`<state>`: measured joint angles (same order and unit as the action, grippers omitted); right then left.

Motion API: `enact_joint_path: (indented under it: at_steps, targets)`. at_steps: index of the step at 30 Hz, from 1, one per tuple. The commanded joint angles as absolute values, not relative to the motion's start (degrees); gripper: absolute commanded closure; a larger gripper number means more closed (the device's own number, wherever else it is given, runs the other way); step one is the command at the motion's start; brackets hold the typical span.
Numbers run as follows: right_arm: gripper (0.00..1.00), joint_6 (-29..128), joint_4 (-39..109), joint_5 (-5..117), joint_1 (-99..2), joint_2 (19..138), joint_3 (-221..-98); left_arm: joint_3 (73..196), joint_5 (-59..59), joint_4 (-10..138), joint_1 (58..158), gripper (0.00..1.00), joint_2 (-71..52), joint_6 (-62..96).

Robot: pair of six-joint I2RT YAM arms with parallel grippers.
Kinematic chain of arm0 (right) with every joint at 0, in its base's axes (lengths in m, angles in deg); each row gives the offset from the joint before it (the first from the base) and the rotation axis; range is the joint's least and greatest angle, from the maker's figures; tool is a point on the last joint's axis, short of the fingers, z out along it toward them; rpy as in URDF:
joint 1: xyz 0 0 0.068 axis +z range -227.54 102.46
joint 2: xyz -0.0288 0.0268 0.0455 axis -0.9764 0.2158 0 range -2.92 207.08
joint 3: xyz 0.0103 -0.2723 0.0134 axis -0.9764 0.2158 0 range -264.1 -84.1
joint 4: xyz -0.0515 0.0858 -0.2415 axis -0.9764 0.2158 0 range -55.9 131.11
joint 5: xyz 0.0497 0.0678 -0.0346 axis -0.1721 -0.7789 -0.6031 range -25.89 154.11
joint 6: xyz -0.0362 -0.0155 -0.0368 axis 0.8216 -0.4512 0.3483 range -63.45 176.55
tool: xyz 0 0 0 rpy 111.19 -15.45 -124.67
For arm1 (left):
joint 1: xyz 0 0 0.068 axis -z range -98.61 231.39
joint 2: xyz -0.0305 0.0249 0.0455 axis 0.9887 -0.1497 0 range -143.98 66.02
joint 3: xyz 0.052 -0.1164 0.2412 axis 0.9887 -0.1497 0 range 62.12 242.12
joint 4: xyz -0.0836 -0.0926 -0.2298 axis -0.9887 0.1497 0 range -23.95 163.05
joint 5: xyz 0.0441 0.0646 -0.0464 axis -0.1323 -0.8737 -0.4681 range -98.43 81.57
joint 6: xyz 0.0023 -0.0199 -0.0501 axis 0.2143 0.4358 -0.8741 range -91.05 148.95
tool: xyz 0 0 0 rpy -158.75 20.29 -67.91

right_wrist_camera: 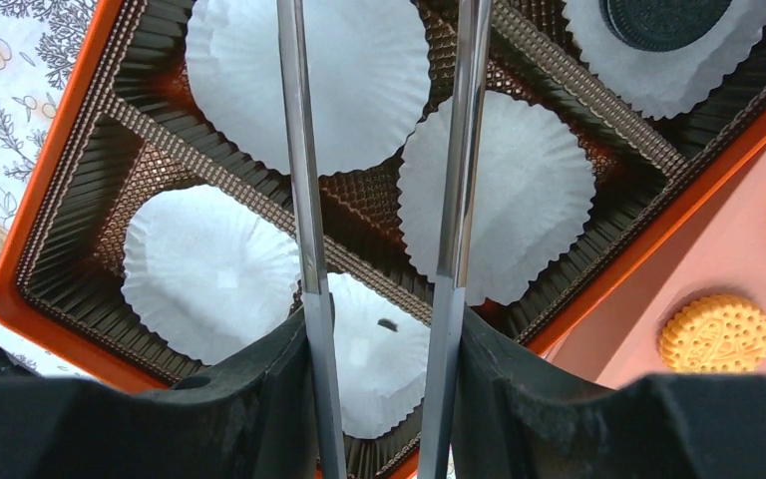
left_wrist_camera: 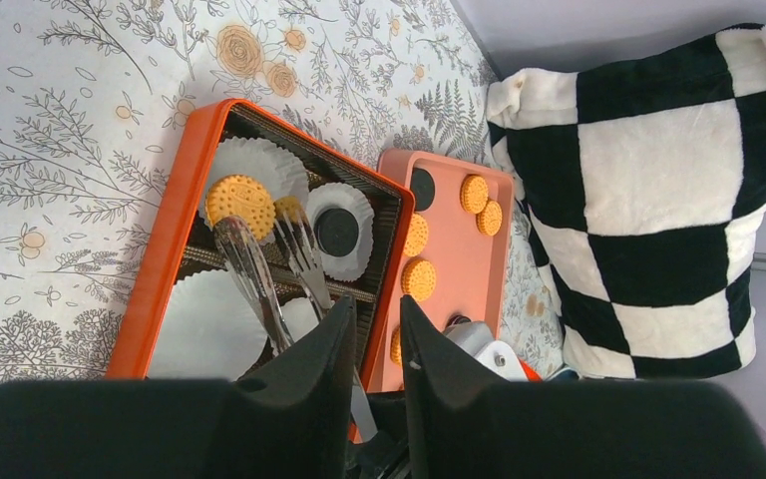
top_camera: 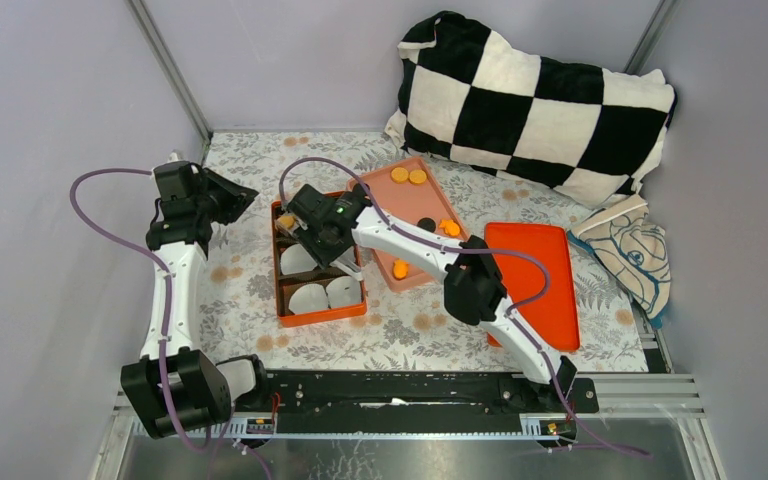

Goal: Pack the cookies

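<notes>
The cookies lie partly on a pink tray [top_camera: 384, 187]: golden ones [top_camera: 408, 176] at its far end, a black one [top_camera: 425, 223] and more orange ones [top_camera: 400, 268] nearer. In the orange box [top_camera: 321, 316], a black cookie [left_wrist_camera: 337, 231] sits in a white paper cup. My right gripper [right_wrist_camera: 384, 339] is shut on metal tongs [right_wrist_camera: 299, 150], whose tips [left_wrist_camera: 294, 235] hold a golden cookie. Left of the box, my left gripper [left_wrist_camera: 377, 305] hovers with its jaws narrowly apart and nothing between them.
Empty paper cups [right_wrist_camera: 209, 264] fill the box's other compartments. An orange lid [top_camera: 550, 280] lies right of the pink tray. A black-and-white checked pillow [top_camera: 535, 100] sits at the back right, with a folded cloth [top_camera: 628, 250] below it.
</notes>
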<state>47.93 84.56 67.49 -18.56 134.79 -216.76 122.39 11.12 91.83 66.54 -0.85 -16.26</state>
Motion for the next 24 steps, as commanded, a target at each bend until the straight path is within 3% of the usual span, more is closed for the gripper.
enact_joint_path:
  at_steps: [1,9,13,16,19,24]
  targets:
    - [0.86,49.5,82.6,71.1,-19.0,135.1,-220.9,122.3,12.5,90.4,66.3,0.73,0.4,-14.4]
    - [0.87,49.5,82.2,75.8,-20.0,137.4,-221.2,122.2,13.0,90.1,66.3,0.73,0.5,-13.8]
    - [0.6,49.2,81.0,74.9,-20.1,137.0,-220.2,122.0,13.2,90.0,66.3,0.73,0.4,-13.7]
    - [0.46,49.4,79.5,74.9,-20.1,135.6,-217.7,122.1,13.2,90.1,66.3,0.73,0.4,-13.4]
    - [0.42,49.7,78.6,75.5,-20.2,134.8,-216.7,122.0,13.9,89.7,66.3,0.73,0.4,-13.2]
    - [0.44,49.0,78.5,75.5,-20.1,134.0,-216.6,121.9,14.6,89.3,66.3,0.73,0.4,-13.0]
